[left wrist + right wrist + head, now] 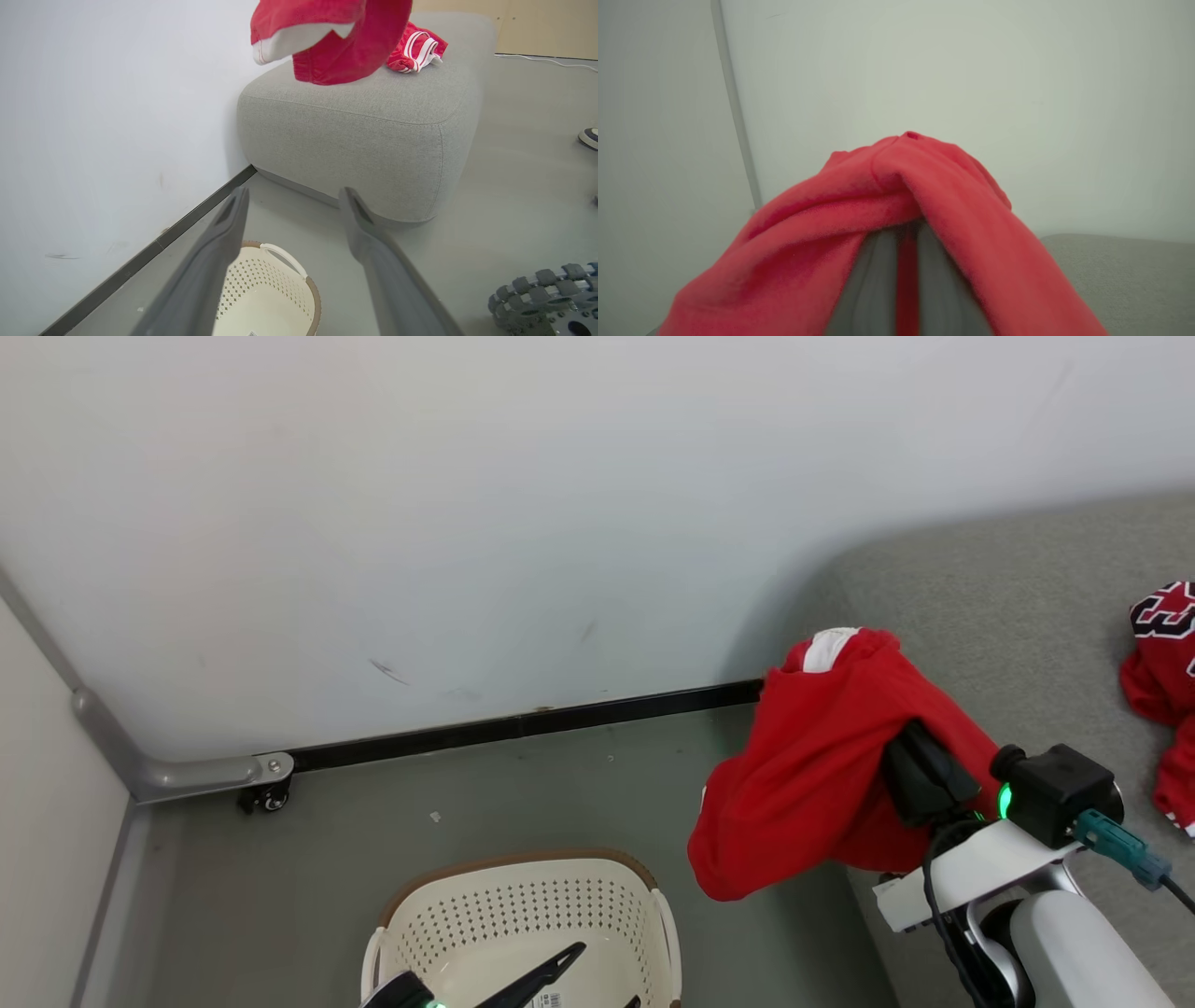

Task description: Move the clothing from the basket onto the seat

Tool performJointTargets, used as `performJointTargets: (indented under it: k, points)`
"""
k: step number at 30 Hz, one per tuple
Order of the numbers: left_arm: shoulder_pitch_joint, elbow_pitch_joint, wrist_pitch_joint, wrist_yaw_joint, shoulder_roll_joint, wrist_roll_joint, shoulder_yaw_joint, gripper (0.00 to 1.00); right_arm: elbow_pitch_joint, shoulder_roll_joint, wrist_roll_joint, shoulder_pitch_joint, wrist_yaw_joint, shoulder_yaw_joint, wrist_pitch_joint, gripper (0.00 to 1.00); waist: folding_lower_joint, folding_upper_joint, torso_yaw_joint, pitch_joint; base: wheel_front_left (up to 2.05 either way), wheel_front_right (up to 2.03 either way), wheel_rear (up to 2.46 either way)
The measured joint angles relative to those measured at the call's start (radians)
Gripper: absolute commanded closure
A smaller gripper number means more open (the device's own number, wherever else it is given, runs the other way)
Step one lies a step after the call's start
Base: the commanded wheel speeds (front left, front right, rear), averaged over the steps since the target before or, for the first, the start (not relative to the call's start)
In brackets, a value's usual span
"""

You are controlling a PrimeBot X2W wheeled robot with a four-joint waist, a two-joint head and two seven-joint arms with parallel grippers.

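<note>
So the right pincer (906, 261) had its two dark fingers pressed together on the plain red garment with white trim (803, 784). In the right wrist view a strip of red cloth was caught right between them, and the rest flopped over the top and down both sides. From the head view the garment hung in a bunch off that pincer, up in the air at the corner of the big grey woven-fabric seat cushion (1008, 616), partly over the grey floor (485, 793) beside it. Couldn't tell if its lower edge was touching the cushion or not.

The red jersey with black, white-outlined numbers (1162, 653) was lying crumpled on top of the seat, well apart from the hanging piece, over toward the far right of the head view.

The left pincer (292, 200) was spread wide, nothing between its fingers, hovering above the oval cream plastic laundry basket with perforated walls and a brown rim (523, 905). The basket sat on the floor near the white wall (560, 504), and the barcode sticker (549, 1001) on its bottom was showing.
</note>
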Motion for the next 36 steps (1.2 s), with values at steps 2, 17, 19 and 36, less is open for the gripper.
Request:
performJointTargets:
  k: [2,17,19,36]
  points:
    - [-0.001,0.0,0.0,-0.002,-0.001,0.0,-0.004,0.0,0.0,0.0,-0.002,0.007,0.0,-0.012,0.0,1.0,0.0,0.0,-0.008,0.001,0.0,0.0,0.0]
    - [-0.019,0.002,0.0,-0.002,-0.009,-0.001,-0.032,0.0,-0.023,0.0,-0.04,0.038,0.0,-0.056,0.0,1.0,0.0,0.0,-0.097,0.011,0.0,0.0,0.0]
    - [-0.02,0.002,0.0,-0.002,-0.011,-0.001,-0.034,0.0,-0.025,0.001,-0.041,0.045,0.0,-0.058,0.0,1.0,0.0,0.0,-0.112,0.012,0.0,0.0,0.0]
    - [-0.042,0.002,0.0,-0.002,-0.012,-0.004,-0.05,0.0,-0.03,0.004,-0.051,0.045,0.0,-0.063,0.0,1.0,0.0,0.0,-0.239,0.031,0.0,0.0,0.0]
